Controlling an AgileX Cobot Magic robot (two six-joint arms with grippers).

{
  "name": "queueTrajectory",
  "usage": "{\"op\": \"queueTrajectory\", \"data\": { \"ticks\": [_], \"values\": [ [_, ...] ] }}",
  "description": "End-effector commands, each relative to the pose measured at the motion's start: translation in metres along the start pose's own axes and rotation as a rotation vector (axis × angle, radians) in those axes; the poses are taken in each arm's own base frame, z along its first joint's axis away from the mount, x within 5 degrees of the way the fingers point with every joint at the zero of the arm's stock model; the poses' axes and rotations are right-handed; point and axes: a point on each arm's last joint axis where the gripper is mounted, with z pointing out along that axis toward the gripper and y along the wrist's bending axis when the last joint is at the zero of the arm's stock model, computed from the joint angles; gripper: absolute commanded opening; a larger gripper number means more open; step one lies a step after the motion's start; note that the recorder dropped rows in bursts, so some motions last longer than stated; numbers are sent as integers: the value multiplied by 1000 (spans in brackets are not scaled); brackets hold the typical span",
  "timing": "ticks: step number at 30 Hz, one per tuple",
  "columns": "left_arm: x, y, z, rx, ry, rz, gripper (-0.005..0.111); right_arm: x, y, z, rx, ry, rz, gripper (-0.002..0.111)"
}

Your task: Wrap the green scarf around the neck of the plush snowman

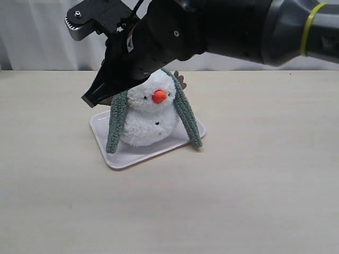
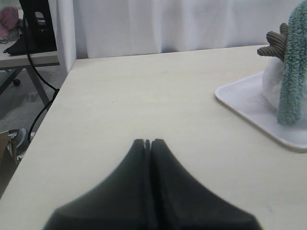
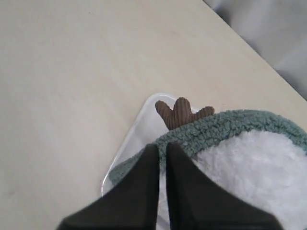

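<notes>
1. The snowman point(image 1: 148, 124) sits upright on a white tray point(image 1: 119, 159) in the middle of the surface point(image 1: 254, 201). Its orange nose points at the exterior camera.
2. The green scarf point(image 1: 116, 124) is draped over the back of its head. The two ends hang down the front, one on each side, splaying outward towards the tray. So each strand's long axis runs top to bottom, and nothing is crossed at the neck yet.
3. The right end effector point(image 1: 90, 101) reaches across over the snowman, with its tip just beside the top of the strand on the exterior view's left. It's clenched, and I can't tell whether it's nipped any fabric.
4. The left end effector point(image 2: 147, 143) is clenched on nothing, out over bare surface, well apart from the tray.
5. My guess is the right arm is the nearer one, and that strand has to be carried sideways across the front, under the nose.
</notes>
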Motion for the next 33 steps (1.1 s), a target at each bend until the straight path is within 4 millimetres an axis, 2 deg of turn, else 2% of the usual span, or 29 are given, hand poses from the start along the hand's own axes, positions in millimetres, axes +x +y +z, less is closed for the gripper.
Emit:
{"op": "queueTrajectory", "data": {
  "ticks": [1, 2, 5, 6, 8, 10, 12, 15, 17, 22, 26, 31, 33],
  "values": [
    [0, 0, 0, -3, -11, -3, 0, -2, -10, 14, 67, -63, 81, 4],
    [0, 0, 0, -3, -11, -3, 0, 1, -17, 19, 92, -55, 149, 4],
    [0, 0, 0, -3, -11, -3, 0, 8, -34, 28, 146, 32, 196, 4],
    [0, 0, 0, -3, -11, -3, 0, 9, -42, 28, 221, 92, 204, 4],
    [0, 0, 0, -3, -11, -3, 0, 7, -49, 19, 369, 164, 174, 4],
    [0, 0, 0, -3, -11, -3, 0, 3, -43, 13, 385, 204, 171, 6],
    [0, 0, 0, -3, -11, -3, 0, 4, -28, 13, 284, 240, 218, 21],
    [0, 0, 0, -3, -11, -3, 0, 8, -11, 17, 110, 290, 283, 54],
    [0, 0, 0, -3, -11, -3, 0, 8, -6, 19, 66, 297, 326, 61],
    [0, 0, 0, -3, -11, -3, 0, 9, 16, 29, -6, 314, 350, 61],
    [0, 0, 0, -3, -11, -3, 0, 14, 39, 54, -22, 303, 354, 61],
    [0, 0, 0, -3, -11, -3, 0, 23, 38, 81, 72, 275, 428, 61],
    [0, 0, 0, -3, -11, -3, 0, 28, 35, 84, 126, 291, 434, 61]
  ]
}}
